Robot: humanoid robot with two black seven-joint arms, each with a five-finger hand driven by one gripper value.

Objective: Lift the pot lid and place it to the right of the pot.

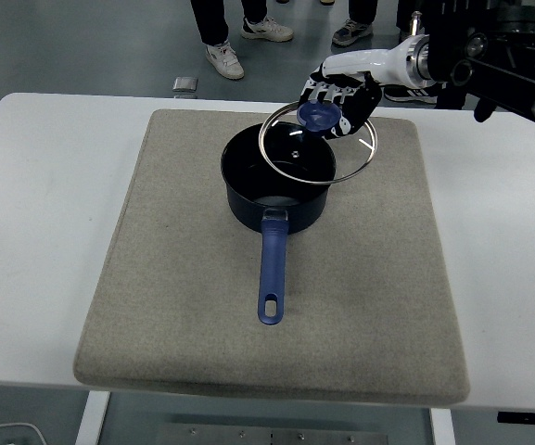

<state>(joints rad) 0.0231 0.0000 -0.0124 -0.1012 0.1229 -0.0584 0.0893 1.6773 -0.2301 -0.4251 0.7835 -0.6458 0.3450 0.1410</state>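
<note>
A dark blue pot [276, 190] with a long blue handle [272, 273] stands on the grey mat [184, 306], handle toward me. My right hand [341, 104] is shut on the blue knob [316, 116] of the glass lid [319, 146]. The lid is in the air, tilted, above the pot's right rim and partly past it to the right. The pot's inside shows, open and dark. My left arm is out of view.
The mat lies on the white table [44, 232]. Persons' legs and shoes [222, 57] show on the floor beyond the table's far edge. A small grey object [185, 85] lies on the floor there.
</note>
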